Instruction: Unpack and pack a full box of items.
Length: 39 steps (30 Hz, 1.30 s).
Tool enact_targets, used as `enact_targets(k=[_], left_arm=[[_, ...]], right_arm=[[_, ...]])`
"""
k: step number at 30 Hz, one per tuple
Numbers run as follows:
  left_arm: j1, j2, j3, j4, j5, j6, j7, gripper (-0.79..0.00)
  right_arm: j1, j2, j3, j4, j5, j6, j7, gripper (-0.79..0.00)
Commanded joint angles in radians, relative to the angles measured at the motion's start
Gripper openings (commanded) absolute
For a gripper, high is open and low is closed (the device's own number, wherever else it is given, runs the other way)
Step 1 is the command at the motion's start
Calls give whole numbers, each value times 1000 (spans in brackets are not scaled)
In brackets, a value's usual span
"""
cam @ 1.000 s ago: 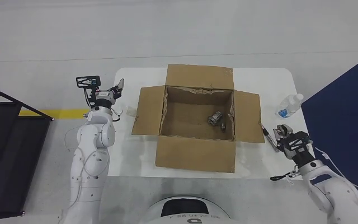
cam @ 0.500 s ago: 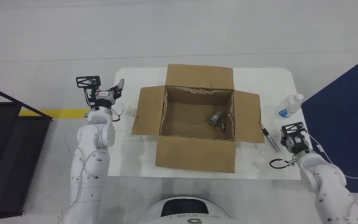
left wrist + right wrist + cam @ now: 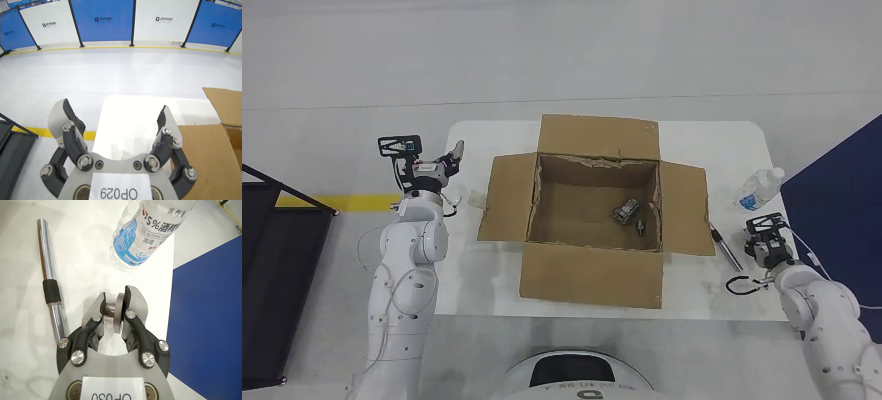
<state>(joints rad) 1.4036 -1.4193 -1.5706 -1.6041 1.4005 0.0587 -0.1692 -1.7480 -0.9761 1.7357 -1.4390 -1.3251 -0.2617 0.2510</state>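
Observation:
An open cardboard box (image 3: 597, 165) stands in the middle of the white table (image 3: 492, 285), flaps spread, with two metal parts (image 3: 627, 212) on its floor. My right gripper (image 3: 115, 294) (image 3: 764, 232) is over the table's right end, shut on a small flanged metal disc (image 3: 118, 315). Just beyond it stands a clear bottle (image 3: 136, 237) (image 3: 760, 187), and beside it lies a chrome rod (image 3: 47, 272) (image 3: 724, 246) with a black band. My left gripper (image 3: 115, 103) (image 3: 454, 155) hangs open and empty over the table's left edge, next to the box flap (image 3: 204, 151).
A scrap of clear plastic (image 3: 117, 151) lies on the table under the left gripper. A black rack (image 3: 267, 270) stands on the floor left of the table. A dark blue panel (image 3: 208, 313) borders the table's right side.
The right arm has shifted a little to the right, toward the bottle, still holding the disc. The left arm has not moved.

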Motion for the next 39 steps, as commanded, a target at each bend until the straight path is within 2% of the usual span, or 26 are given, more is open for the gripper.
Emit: enact_targets(k=[1,6,9,18,21,28,35,38,39], left_arm=[[0,0,0,0,0,0,0,0],[0,0,0,0,0,0,0,0],[0,0,0,0,0,0,0,0],[0,0,0,0,0,0,0,0],[0,0,0,0,0,0,0,0],[0,0,0,0,0,0,0,0],[0,0,0,0,0,0,0,0],[0,0,0,0,0,0,0,0],[0,0,0,0,0,0,0,0]], right_arm=[[7,-1,-5,8,0,-4,1,-785],[17,-3,-8,17,-5,-13,-3,-785],[13,-4,-4,13,-2,-16,-5,-585],[-6,-9,-9,-19,-12,-16,0,-548],[-26,-10,0,-38,-7,-10,-9,-477],[-86,-12,38,-87,13,-8,-31,-416],[-211,-14,146,-202,74,-45,-126,-397],[-274,-16,210,-269,126,-74,-180,-363],[-295,-18,229,-293,144,-82,-194,-376]])
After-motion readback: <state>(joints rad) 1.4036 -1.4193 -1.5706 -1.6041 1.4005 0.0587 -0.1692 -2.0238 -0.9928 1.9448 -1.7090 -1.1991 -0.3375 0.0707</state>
